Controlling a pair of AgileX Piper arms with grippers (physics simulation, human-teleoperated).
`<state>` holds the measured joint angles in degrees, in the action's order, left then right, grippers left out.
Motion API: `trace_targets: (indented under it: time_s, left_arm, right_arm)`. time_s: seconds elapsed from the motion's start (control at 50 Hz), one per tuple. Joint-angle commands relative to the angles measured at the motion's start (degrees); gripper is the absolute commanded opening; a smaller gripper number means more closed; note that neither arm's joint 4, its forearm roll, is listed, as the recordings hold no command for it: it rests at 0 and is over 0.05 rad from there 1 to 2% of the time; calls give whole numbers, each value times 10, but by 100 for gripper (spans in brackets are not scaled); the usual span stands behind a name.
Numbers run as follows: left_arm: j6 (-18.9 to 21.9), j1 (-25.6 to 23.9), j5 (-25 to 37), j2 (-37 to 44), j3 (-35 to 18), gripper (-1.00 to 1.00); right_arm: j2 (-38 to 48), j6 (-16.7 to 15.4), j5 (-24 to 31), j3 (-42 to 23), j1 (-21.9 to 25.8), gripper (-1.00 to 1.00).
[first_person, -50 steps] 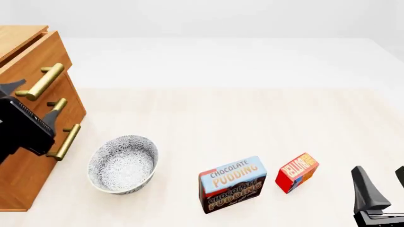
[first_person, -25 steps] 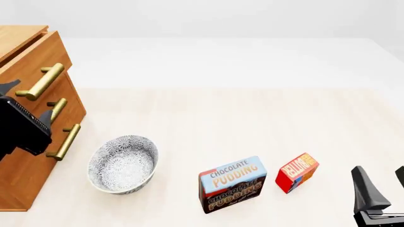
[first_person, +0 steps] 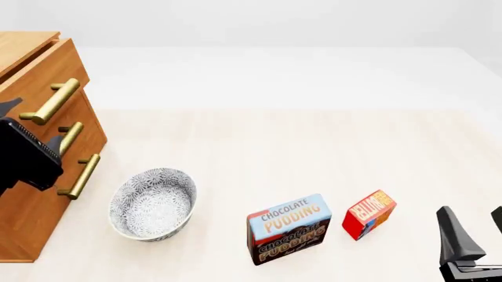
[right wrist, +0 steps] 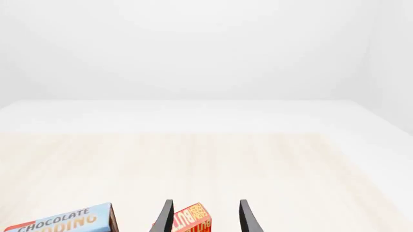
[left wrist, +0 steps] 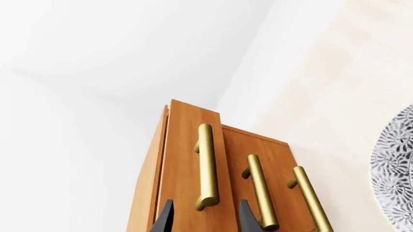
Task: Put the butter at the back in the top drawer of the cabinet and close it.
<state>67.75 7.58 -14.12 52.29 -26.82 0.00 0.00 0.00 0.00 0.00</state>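
Observation:
The butter [first_person: 368, 213], a small red box, stands on the table at the front right; it also shows as butter [right wrist: 192, 221] between my right fingers' tips and beyond them. My right gripper [first_person: 477, 228] [right wrist: 206, 217] is open, just right of the box and apart from it. The cabinet [first_person: 32, 194] stands at the left edge. Its top drawer [first_person: 49, 73] [left wrist: 184, 159] carries a brass handle [first_person: 51, 101] [left wrist: 206, 166]. My left gripper [first_person: 33, 124] [left wrist: 205, 218] is open, its fingers on either side of that handle's near end.
A patterned bowl [first_person: 153, 202] sits just right of the cabinet, its rim also in the left wrist view [left wrist: 395, 169]. The chocolate pudding box [first_person: 288, 228] [right wrist: 65, 223] stands left of the butter. Two lower drawer handles [first_person: 81, 175] sit under the top one.
In the front view my left gripper has slid a little leftward, closer in on the cabinet's top handle. The right arm, butter, pudding box and bowl have stayed put.

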Motion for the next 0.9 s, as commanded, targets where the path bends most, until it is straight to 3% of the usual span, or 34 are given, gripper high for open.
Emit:
trace_targets:
  time_s: [0.02,0.9]
  left_arm:
    - [0,4,-10,15,-3,100]
    - [-3,4,-35,71,-25,100]
  right_arm:
    - [0,0,0,0,0,100]
    - [0,0,0,0,0,100]
